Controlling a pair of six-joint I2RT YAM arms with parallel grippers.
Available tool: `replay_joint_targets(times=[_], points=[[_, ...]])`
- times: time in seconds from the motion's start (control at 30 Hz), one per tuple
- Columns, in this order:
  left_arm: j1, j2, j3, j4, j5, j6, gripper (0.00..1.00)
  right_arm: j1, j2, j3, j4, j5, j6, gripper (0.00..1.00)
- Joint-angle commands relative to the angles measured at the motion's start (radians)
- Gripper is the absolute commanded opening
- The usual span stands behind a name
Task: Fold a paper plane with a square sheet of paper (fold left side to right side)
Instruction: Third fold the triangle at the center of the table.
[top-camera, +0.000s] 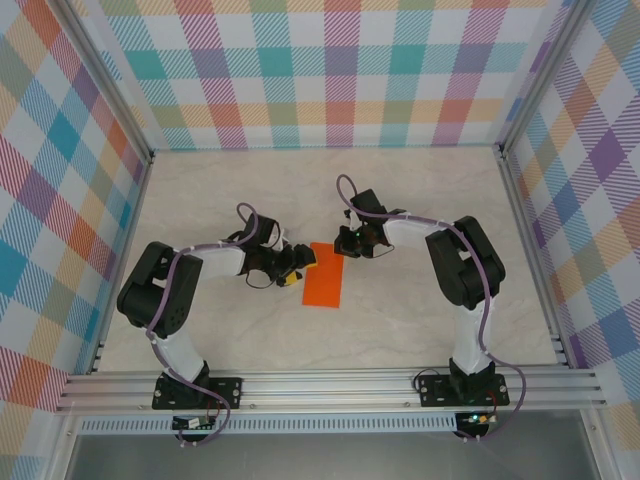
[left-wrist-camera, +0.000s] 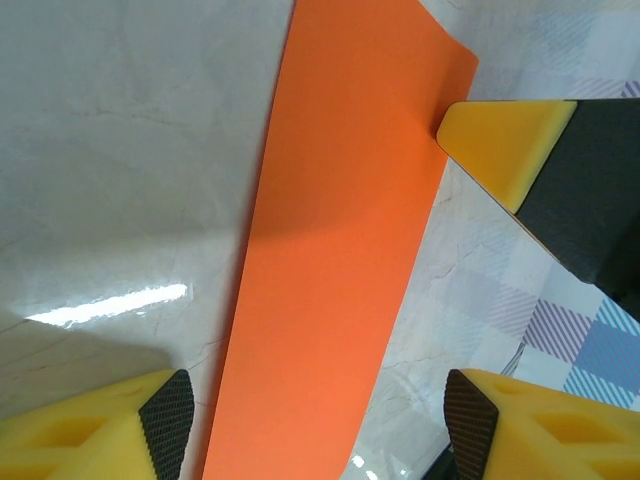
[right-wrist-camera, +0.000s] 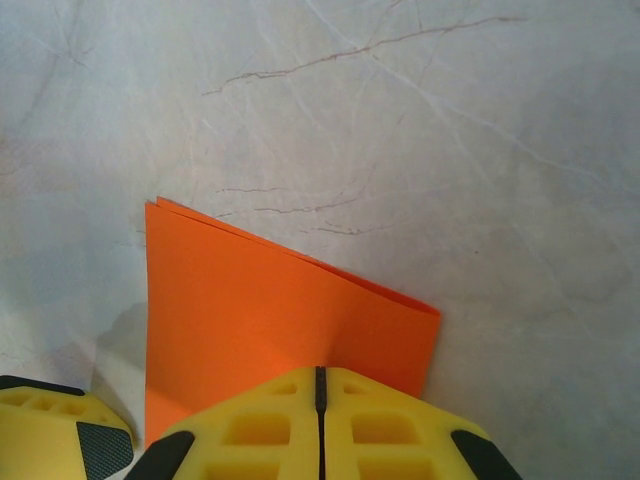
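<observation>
Across the pale marbled table (top-camera: 420, 330) both arms reach inward from the near rail, the left arm (top-camera: 185, 280) and the right arm (top-camera: 455, 250) meeting over the middle. Between them lies the square sheet of paper (top-camera: 324, 275), doubled into a narrow orange rectangle and lying flat. From the right wrist I can see two layers stepped slightly apart along its far edge.

My left gripper (top-camera: 291, 270) sits at the sheet's left long edge with its jaws spread wide, holding nothing. In its wrist view one yellow finger stands on each side of the strip, and the rest of each finger is cut off by the bottom edge.

My right gripper (top-camera: 347, 243) is at the sheet's far right corner, its fingers (right-wrist-camera: 260, 430) pressed together along a thin seam. They cover the near part of the paper, so I cannot tell whether a layer is nipped or merely pressed beneath them.
</observation>
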Motion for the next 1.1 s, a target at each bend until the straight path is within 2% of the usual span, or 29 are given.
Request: replay_joint_targets(times=[0.0,0.5,0.93,1.07], points=[[-0.010,0.025,0.032,0.009,0.037,-0.014,0.67,-0.002,0.016,0.028,-0.011,0.004,-0.030,0.06],[-0.015,-0.003,0.059,-0.117,-0.030,0.053,0.67,-0.002,-0.030,0.039,-0.023,-0.012,-0.048,0.08],[-0.049,0.040,0.079,-0.105,0.001,0.057,0.65,-0.002,-0.107,0.020,-0.030,-0.008,-0.044,0.10],[-0.061,0.050,0.085,-0.092,0.004,0.050,0.61,-0.002,-0.155,0.005,-0.041,0.009,-0.048,0.11]])
